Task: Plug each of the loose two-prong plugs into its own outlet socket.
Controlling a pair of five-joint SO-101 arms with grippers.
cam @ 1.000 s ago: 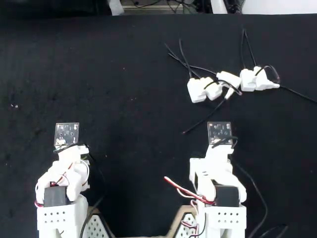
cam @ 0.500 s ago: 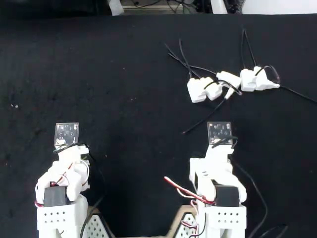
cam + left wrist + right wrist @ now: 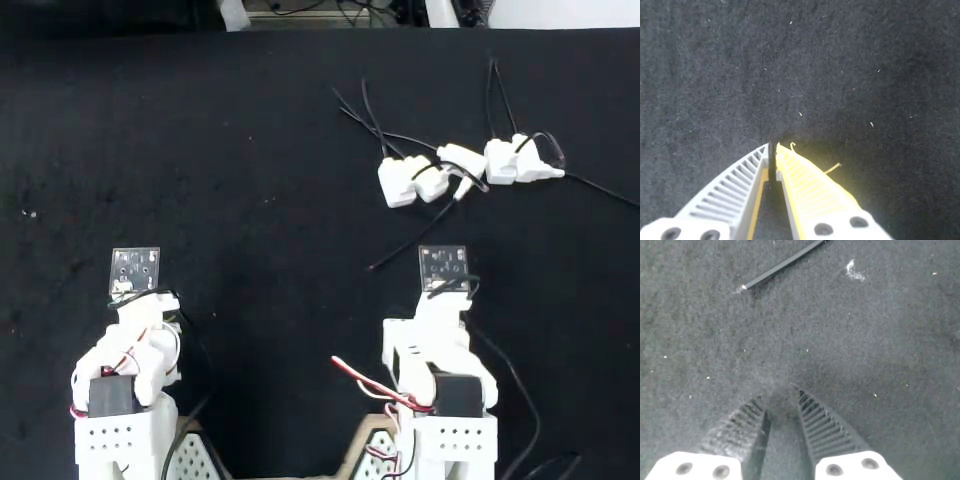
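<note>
Plugs (image 3: 400,183) lie clustered far across the bench (image 3: 200,150); I see left jaws pressed together, right jaws slightly parted.

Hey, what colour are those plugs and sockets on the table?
White plugs and sockets, against the black table; the high view shows them best.

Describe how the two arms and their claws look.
Both are white plastic with black motors, each carrying a small dark square board. Red and white wires trail off the right arm. The left claw has one white and one yellow ribbed finger; the right claw's ribbed fingers look dark.
</note>
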